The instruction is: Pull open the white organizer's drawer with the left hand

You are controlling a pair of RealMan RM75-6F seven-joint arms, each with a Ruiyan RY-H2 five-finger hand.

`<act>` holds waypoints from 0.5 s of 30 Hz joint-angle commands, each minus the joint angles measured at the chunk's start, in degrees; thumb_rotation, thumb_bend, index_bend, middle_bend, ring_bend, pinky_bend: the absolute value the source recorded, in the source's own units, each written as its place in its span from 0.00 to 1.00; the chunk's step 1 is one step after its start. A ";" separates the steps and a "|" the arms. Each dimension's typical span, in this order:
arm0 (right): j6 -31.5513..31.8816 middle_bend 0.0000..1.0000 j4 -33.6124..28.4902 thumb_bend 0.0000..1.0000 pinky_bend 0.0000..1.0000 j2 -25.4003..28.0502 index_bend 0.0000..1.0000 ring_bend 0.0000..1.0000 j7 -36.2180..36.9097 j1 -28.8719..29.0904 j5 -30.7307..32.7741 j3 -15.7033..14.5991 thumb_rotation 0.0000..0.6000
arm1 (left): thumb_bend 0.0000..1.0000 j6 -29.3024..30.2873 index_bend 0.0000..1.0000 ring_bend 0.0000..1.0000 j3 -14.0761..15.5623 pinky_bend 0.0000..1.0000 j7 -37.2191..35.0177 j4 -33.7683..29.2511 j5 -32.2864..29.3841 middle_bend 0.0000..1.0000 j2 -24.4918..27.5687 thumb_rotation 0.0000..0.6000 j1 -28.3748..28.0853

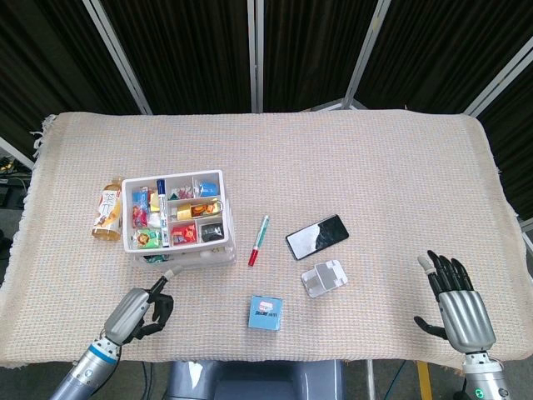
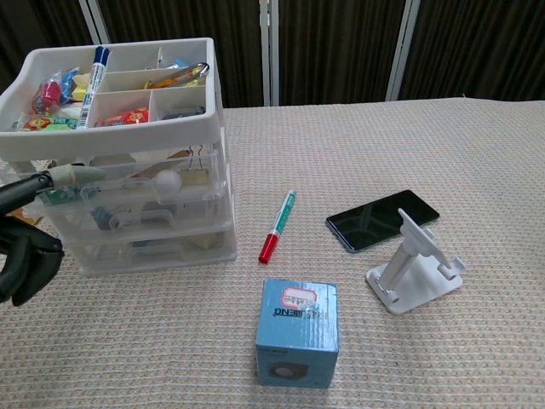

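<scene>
Honestly your left hand (image 1: pixel 140 307) sits curled in front of the white organizer (image 1: pixel 175 218) at the table's left with one fingertip (image 2: pixel 72 175) just clear of its top drawer (image 2: pixel 136 182), which looks barely pulled out, so most of the pull's still to do.

This looks like a lab test bay, not a home or office. Black curtains (image 1: pixel 200 50) in pale metal frames (image 1: pixel 112 57) close off the space behind the desk (image 1: pixel 375 158). A beige woven cloth (image 1: pixel 400 183) covers the desk, and small unrelated things lie on it, spaced apart like test props.
</scene>
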 commanded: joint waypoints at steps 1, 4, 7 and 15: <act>0.00 0.00 -0.04 0.01 0.00 -0.04 0.00 0.00 -0.08 0.00 0.02 0.02 1.00 | 0.97 3.84 0.02 0.76 1.08 0.63 4.96 -2.63 3.14 0.73 1.67 1.00 2.11; -0.07 0.00 -0.06 0.01 0.00 -0.07 0.00 0.00 -0.15 0.00 0.13 0.03 1.00 | 0.97 4.65 0.03 0.76 1.04 0.63 8.14 -4.98 3.26 0.74 3.38 1.00 2.71; -0.18 0.00 -0.04 0.01 0.00 -0.06 0.00 0.00 -0.16 0.02 0.22 0.02 1.00 | 0.97 4.72 0.04 0.76 0.51 0.63 11.23 -7.20 1.59 0.75 4.94 1.00 3.33; -0.25 0.00 -0.02 0.01 0.00 -0.19 0.00 0.00 -0.35 0.06 0.18 -0.01 1.00 | 0.97 2.38 0.12 0.77 -2.32 0.65 21.07 -12.81 -5.80 0.76 8.59 1.00 3.71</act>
